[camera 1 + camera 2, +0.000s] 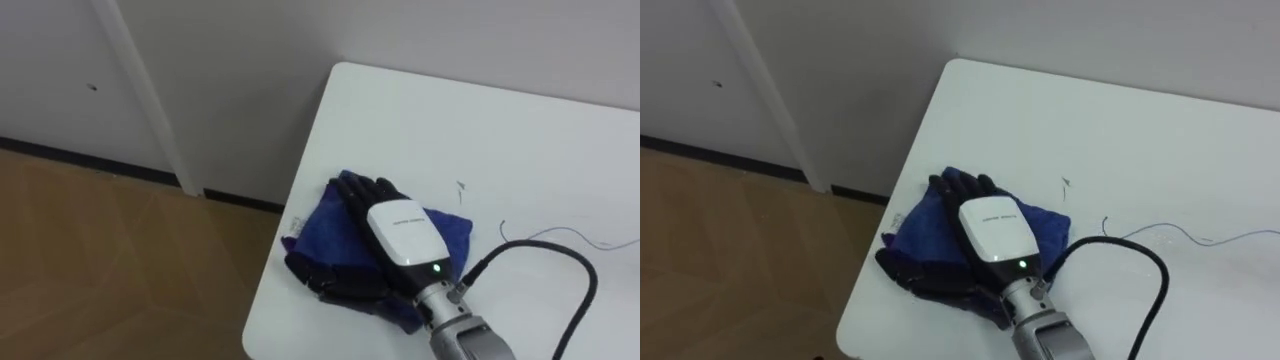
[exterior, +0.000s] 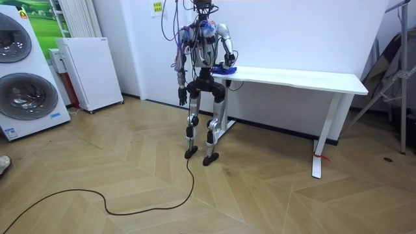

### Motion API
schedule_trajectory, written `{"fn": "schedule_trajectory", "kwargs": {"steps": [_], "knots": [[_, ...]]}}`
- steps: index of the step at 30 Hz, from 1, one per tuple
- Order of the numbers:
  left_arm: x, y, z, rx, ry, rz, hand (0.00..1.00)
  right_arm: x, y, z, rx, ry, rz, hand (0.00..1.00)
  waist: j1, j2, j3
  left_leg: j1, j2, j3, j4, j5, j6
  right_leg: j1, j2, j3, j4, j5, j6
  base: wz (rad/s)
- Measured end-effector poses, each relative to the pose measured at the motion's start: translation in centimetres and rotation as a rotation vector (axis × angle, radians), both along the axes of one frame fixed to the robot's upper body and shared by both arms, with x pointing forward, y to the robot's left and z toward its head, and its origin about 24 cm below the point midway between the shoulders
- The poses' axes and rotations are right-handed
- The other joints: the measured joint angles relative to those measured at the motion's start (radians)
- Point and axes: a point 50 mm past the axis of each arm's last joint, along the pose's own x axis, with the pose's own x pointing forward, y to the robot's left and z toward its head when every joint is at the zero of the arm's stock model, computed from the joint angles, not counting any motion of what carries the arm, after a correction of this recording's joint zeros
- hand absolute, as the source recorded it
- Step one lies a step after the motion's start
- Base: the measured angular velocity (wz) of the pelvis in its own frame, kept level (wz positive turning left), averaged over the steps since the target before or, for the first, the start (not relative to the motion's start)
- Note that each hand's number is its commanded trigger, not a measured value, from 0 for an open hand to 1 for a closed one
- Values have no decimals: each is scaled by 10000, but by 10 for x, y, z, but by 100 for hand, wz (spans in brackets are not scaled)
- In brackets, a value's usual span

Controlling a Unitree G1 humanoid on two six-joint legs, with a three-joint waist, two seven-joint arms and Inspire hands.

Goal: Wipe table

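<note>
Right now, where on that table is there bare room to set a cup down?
The white table is bare from the blue cloth back to its far edge, and along its whole length to the robot's right. It is crowded by the left edge, where the right hand presses flat on the cloth.
</note>
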Motion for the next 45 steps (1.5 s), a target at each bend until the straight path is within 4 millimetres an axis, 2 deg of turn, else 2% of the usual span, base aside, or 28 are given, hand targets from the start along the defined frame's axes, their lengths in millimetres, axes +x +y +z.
{"fn": "schedule_trajectory", "kwargs": {"steps": [7, 9, 12, 15, 22, 27, 36, 45], "knots": [[2, 1, 0, 85, -88, 19, 0, -3, -1, -2, -190, 16, 73, 0, -125, -21, -94, 8, -23, -2, 1, 3, 5, 11, 8, -48, 2, 52, 86, 1], [1, 1, 0, 112, -76, 36, 0, -5, -1, -2, -342, -8, 163, 0, -178, -12, -99, 33, -29, -17, -1, 6, 11, 39, 10, -95, 20, 58, 97, 5], [0, 1, 0, 54, -109, 153, 0, -9, -5, -5, -417, -47, 213, 0, -205, 37, -65, 161, -30, 19, -16, 7, 12, 126, 1, -15, -25, 77, 129, 0], [3, 1, 1, -135, -296, 571, 0, -13, -7, -8, -374, -38, 195, 0, -237, 36, -76, 189, -32, 63, -27, 7, 11, 159, -16, 171, -48, 78, 130, 0], [6, -1, 2, -599, -747, 1303, 0, -19, -12, -10, -43, -186, -2, 0, -295, 38, -76, 199, -52, 76, -112, 8, 14, 254, 10, 172, -166, 79, 131, 1], [5, -1, 2, -655, -807, 1534, 0, -19, -16, -10, 71, -364, -135, 0, -555, 34, -80, 186, -101, 76, -117, 39, 65, 284, -16, 190, -183, 78, 132, 10], [4, 2, 2, -253, -904, 1692, 0, -21, -33, -13, -64, -412, -868, 0, -516, -43, -139, 273, -118, 44, -190, 45, 74, 187, -10, 415, -164, 80, 135, -6], [4, 3, 3, -122, -958, 1715, 0, -20, -37, -13, -113, -458, -1103, 0, -518, -105, -105, 514, -112, 30, -314, 45, 74, 352, -4, 447, -168, 82, 138, -2]]}}
